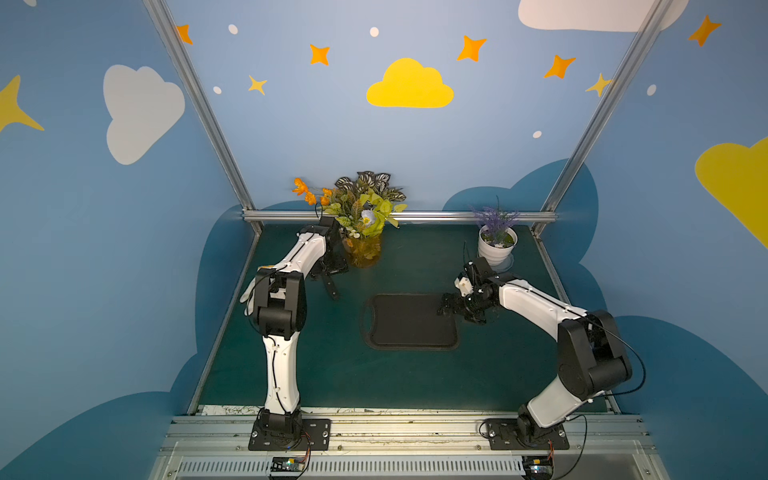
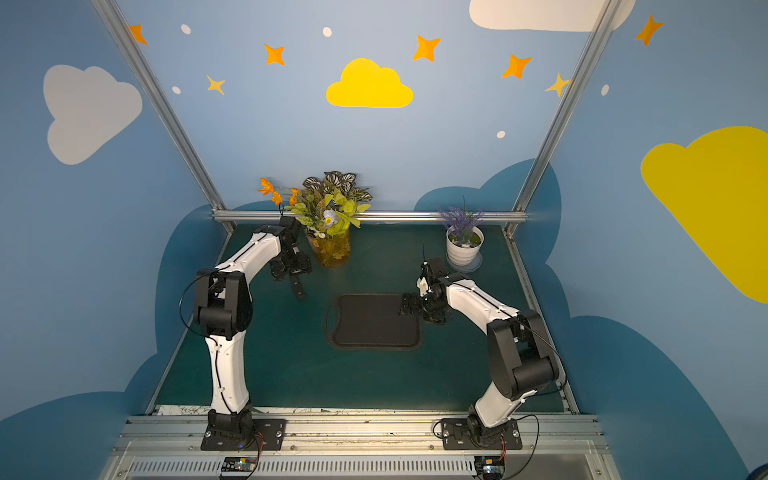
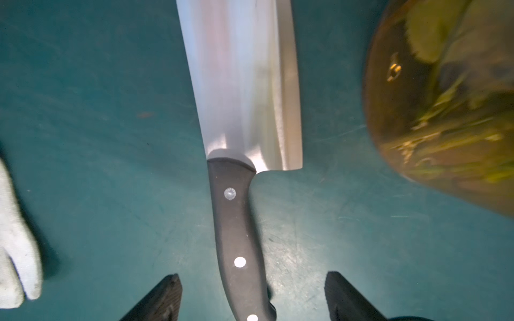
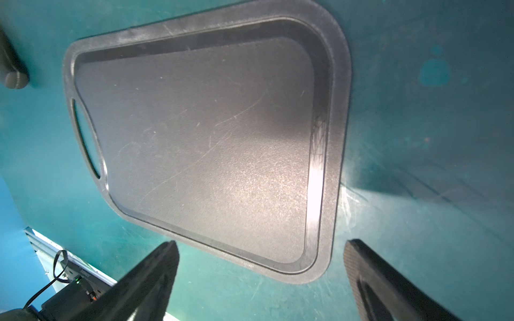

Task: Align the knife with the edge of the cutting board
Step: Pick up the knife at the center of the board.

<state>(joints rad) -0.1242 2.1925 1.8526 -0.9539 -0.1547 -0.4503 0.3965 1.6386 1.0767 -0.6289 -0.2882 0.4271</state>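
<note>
On table (image 1: 374, 374) — one knife (image 3: 239, 83), one cutting board (image 1: 409, 322)

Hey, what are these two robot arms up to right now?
The left tool hangs over a knife lying on the green table beside a flower vase, its jaws open on either side of the handle, not yet gripping. The right tool, also open, hovers at a corner of the black cutting board. The knife lies apart from the board.

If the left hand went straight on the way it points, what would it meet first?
Probably the handle of the knife, lying on the table between the open fingers of the left hand; distance unclear.
</note>
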